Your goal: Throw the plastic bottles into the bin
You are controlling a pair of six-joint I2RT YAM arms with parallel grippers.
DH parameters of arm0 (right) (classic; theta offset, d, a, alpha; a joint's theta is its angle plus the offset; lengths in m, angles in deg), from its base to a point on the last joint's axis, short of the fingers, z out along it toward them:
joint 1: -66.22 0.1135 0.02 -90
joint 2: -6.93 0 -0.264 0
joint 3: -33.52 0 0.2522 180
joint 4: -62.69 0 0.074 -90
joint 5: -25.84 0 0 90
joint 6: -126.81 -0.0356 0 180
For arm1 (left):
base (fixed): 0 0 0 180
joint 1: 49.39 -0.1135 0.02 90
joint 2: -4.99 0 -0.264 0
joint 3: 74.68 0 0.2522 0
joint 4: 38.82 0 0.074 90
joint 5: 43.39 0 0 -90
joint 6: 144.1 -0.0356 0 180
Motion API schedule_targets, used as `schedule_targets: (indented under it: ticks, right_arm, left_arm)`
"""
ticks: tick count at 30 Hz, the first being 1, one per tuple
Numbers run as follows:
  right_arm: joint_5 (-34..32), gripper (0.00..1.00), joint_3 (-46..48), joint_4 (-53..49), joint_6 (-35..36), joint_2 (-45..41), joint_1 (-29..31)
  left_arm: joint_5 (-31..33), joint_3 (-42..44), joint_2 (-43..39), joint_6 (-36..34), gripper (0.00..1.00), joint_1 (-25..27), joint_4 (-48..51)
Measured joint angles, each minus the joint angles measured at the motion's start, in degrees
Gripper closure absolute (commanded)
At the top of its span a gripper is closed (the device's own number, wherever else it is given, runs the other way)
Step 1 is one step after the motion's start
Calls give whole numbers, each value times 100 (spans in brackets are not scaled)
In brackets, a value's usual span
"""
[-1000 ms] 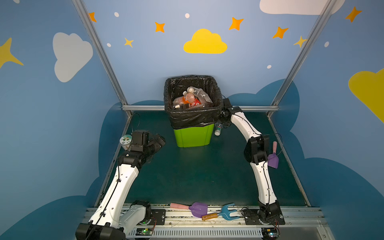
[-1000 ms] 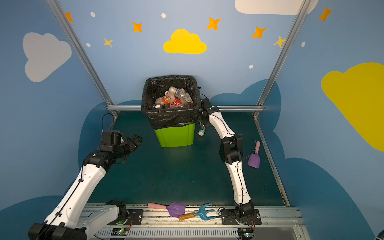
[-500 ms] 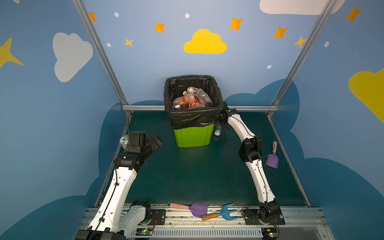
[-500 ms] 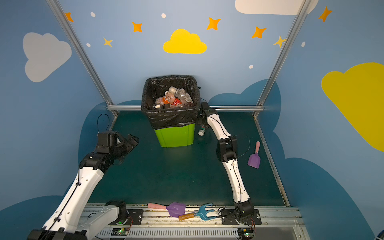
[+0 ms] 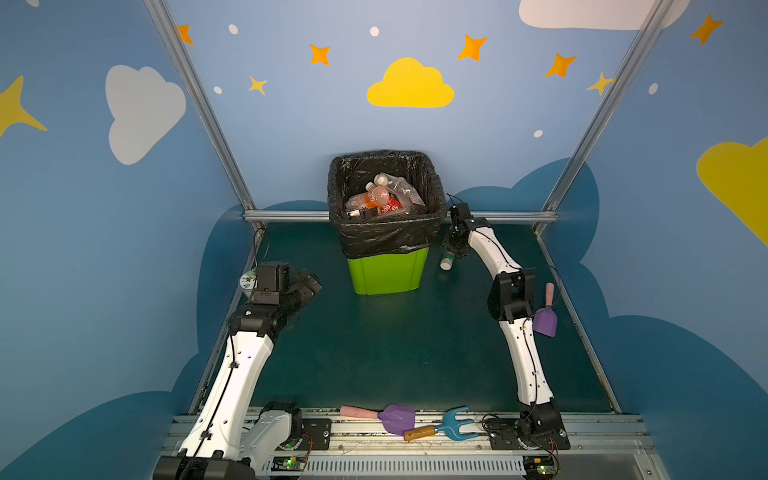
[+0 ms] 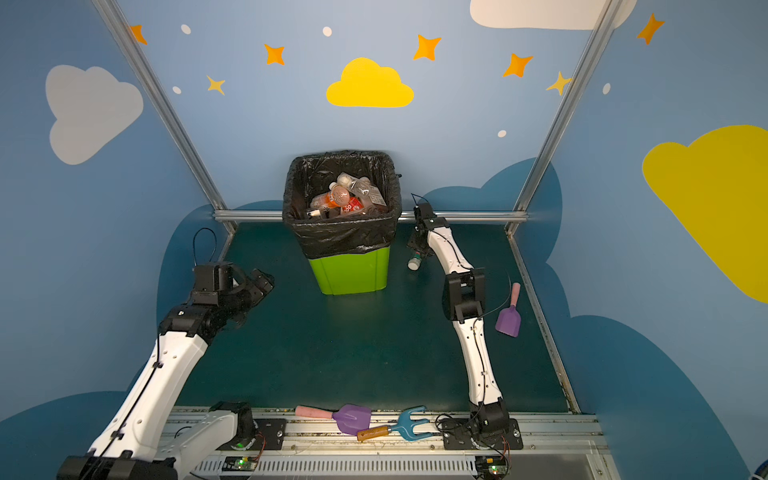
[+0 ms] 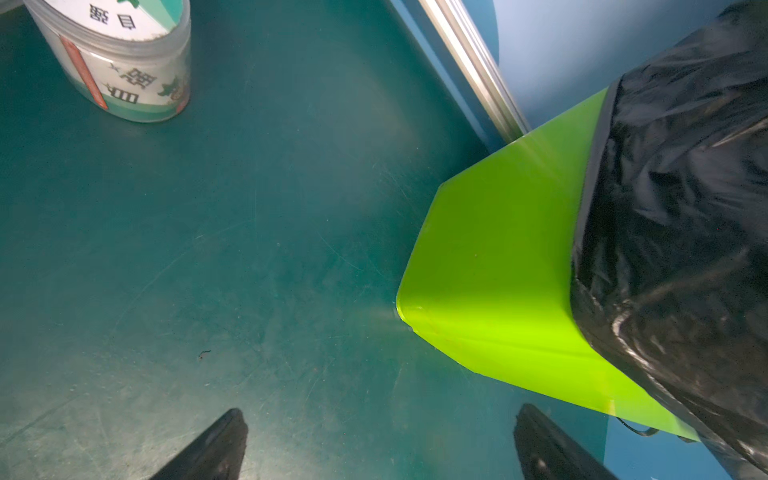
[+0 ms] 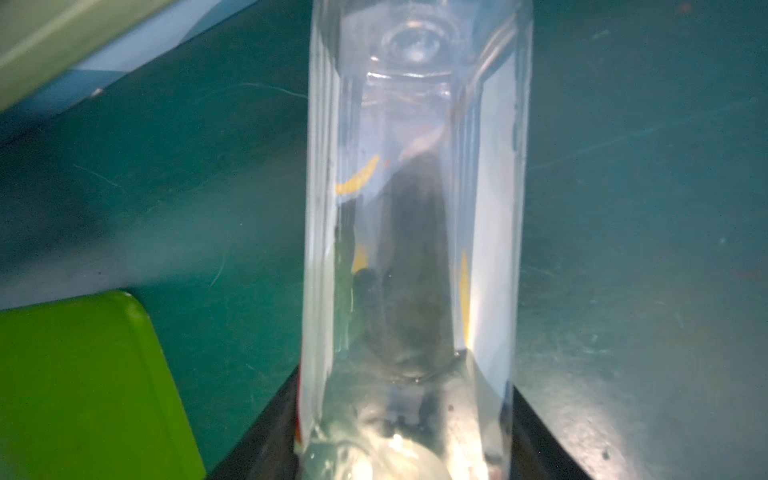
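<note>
Hanging just right of the bin (image 5: 386, 270), right hand (image 5: 455, 245) sits over one bottle (image 5: 446, 261) at desk (image 5: 374, 353) level, both top views. More bottles (image 5: 376, 199) heaped inside the bin. Left wrist: left hand (image 7: 380, 415) spread wide, empty, near the bin's base. Right wrist: right hand clamped on the clear bottle's sides.

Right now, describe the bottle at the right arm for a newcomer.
Find the tall lime-green plastic bin with black liner at the back. Right of its base sits a small clear plastic bottle, pale cap: the only bottle outside the bin.
</note>
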Motion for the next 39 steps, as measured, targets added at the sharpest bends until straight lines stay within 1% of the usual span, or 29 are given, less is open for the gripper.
schedule_targets:
  ticks: [3, 6, 14, 18, 21, 23, 26, 30, 31, 32, 33, 34, 35, 39]
  right_arm:
    - [129, 50, 719, 256, -90, -424, -83]
    - [275, 50, 1624, 520, -177, -1036, -199]
    - [402, 49, 4247, 1388, -232, -3467, -857]
    - [367, 47, 5038, 1574, -175, -4452, -1154]
    - [391, 46, 5143, 1593, -94, -4874, -1209]
    - [485, 46, 5023, 1582, -31, -5062, -1176]
    - [741, 46, 4454, 1635, 96, -5198, -999]
    - [1244, 44, 3626, 2234, 293, -5418, -437]
    - [1414, 40, 3421, 2450, 330, -5466, -256]
    - [1587, 34, 3185, 2608, 343, -5466, -109]
    - [1773, 24, 2824, 2684, 356, -5401, 48]
    - [2041, 16, 2249, 2704, 374, -5211, 208]
    - [2317, 11, 1598, 2695, 367, -4940, 315]
    - [3281, 11, -1008, 2806, 87, -3526, 485]
  left_arm:
    - [-55, -7, 107, -24, 0, 0, -2]
    - [-111, -31, 212, -68, 0, 0, -4]
    - [-404, -197, 675, -155, 0, 0, -94]
    - [-546, -271, 887, -221, 0, 0, -120]
    - [-697, -299, 953, -247, 0, 0, -166]
    - [-763, -304, 955, -267, 0, 0, -179]
    - [-826, -387, 957, -345, 0, 0, -166]
    - [-850, -570, 957, -442, 0, 0, -177]
    - [-859, -597, 957, -461, 0, 0, -184]
    - [-866, -605, 957, -476, 0, 0, -188]
    - [-874, -610, 957, -492, 0, 0, -188]
    - [-887, -610, 960, -496, 0, 0, -188]
    - [-905, -610, 966, -501, 0, 0, -190]
    - [-988, -610, 1047, -507, 0, 0, -199]
